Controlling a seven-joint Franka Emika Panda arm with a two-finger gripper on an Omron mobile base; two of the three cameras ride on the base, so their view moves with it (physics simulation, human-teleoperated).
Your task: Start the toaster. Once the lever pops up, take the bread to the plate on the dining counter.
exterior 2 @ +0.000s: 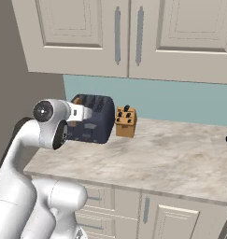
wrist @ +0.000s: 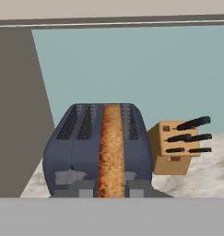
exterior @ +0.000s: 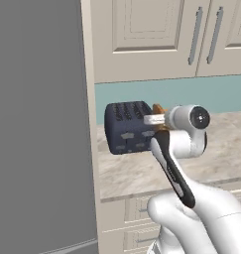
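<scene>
The dark navy toaster (wrist: 85, 152) stands on a marbled counter against the teal wall, also seen in the side views (exterior: 124, 126) (exterior 2: 98, 119). The golden-brown bread (wrist: 111, 152) shows edge-on in the hand view, in line with one slot and overlapping the toaster's front face. My gripper (exterior 2: 81, 112) (exterior: 154, 119) reaches level toward the toaster's front and is shut on the bread (exterior 2: 76, 100), whose brown edges stick out above and below the hand. The fingertips are hidden. The plate and the dining counter are out of view.
A brown knife block (exterior 2: 125, 121) (wrist: 171, 150) stands just right of the toaster. A tall grey panel (exterior: 40, 124) walls off the left side. Cream upper cabinets (exterior 2: 129, 32) hang overhead. Bare marbled counter (exterior 2: 171, 154) stretches to the right.
</scene>
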